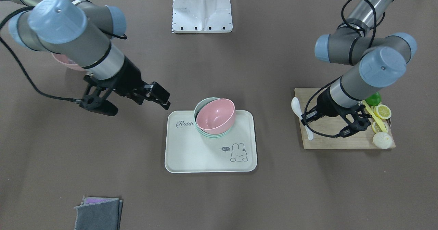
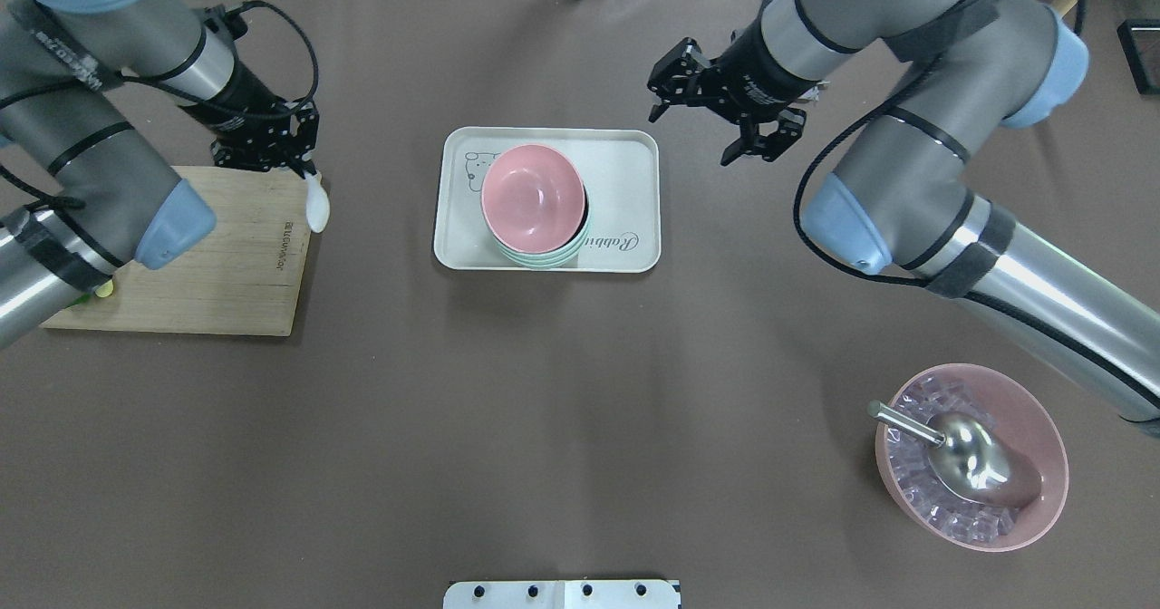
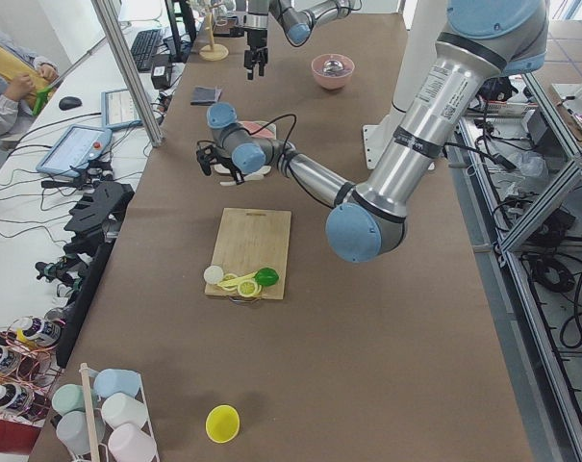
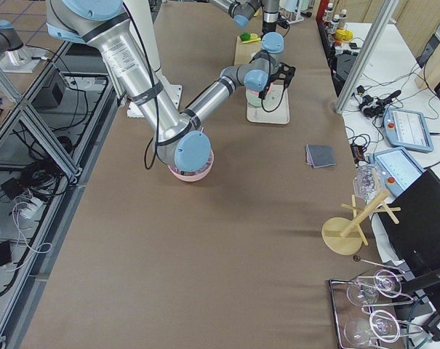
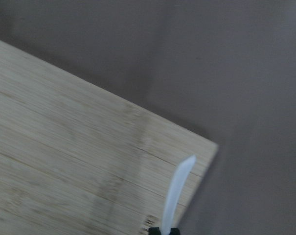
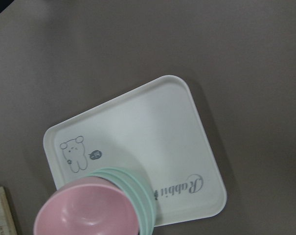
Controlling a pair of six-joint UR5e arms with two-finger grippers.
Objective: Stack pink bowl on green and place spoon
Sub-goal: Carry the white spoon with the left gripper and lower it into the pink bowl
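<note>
A pink bowl (image 2: 533, 197) sits slightly tilted inside the green bowl (image 2: 544, 258) on a pale tray (image 2: 625, 165). They also show in the front view as the pink bowl (image 1: 215, 116), green bowl (image 1: 201, 104) and tray (image 1: 205, 154), and in the right wrist view as pink bowl (image 6: 86, 213) and green bowl (image 6: 138, 195). My left gripper (image 2: 304, 169) is shut on a white spoon (image 2: 317, 208) over the corner of a wooden board (image 2: 217, 274); the spoon's handle (image 5: 179, 186) shows in the left wrist view. My right gripper (image 2: 691, 133) is open and empty, above the table beside the tray.
The wooden board (image 1: 325, 139) carries lemon slices (image 1: 382, 111), a lime (image 1: 373, 98) and a bun (image 1: 382, 140). A second pink bowl (image 2: 1042, 446) with ice and a metal scoop (image 2: 961, 450) stands near the robot's right. Folded grey cloths (image 1: 99, 213) lie at the operators' edge.
</note>
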